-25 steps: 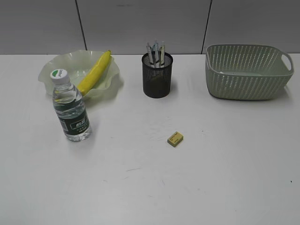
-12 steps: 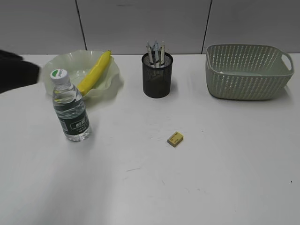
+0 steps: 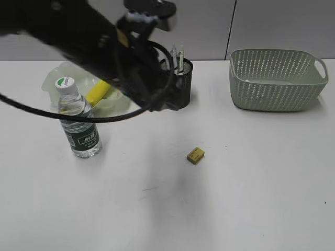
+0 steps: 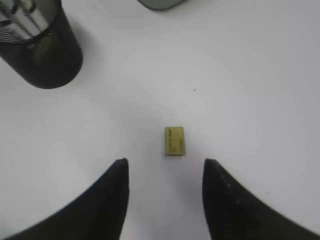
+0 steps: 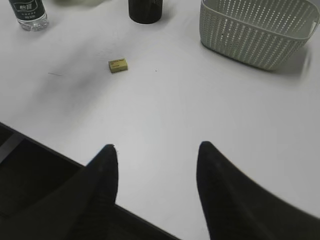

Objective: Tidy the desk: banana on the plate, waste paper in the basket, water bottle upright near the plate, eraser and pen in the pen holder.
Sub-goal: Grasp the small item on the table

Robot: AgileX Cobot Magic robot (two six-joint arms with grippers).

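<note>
My left tool (image 4: 165, 167) hangs over the white bench (image 3: 251, 198) with its fingers spread wide and nothing between them. The eraser (image 4: 174, 141) lies flat on the bare surface just ahead of the gap, touching neither finger. Ahead and to the left of that tool stands the pen holder (image 4: 42, 52), pens inside. My left arm crosses in front of the plate (image 3: 57, 76) and the banana (image 3: 98, 91); the bottle (image 3: 78, 123) stands upright beside them. My right tool (image 5: 156, 165) is also wide open and empty, high above the bench's near edge, with the basket (image 5: 257, 32) ahead to its right. The bench shows faint scuffs. Grey wall panels stand behind it.
</note>
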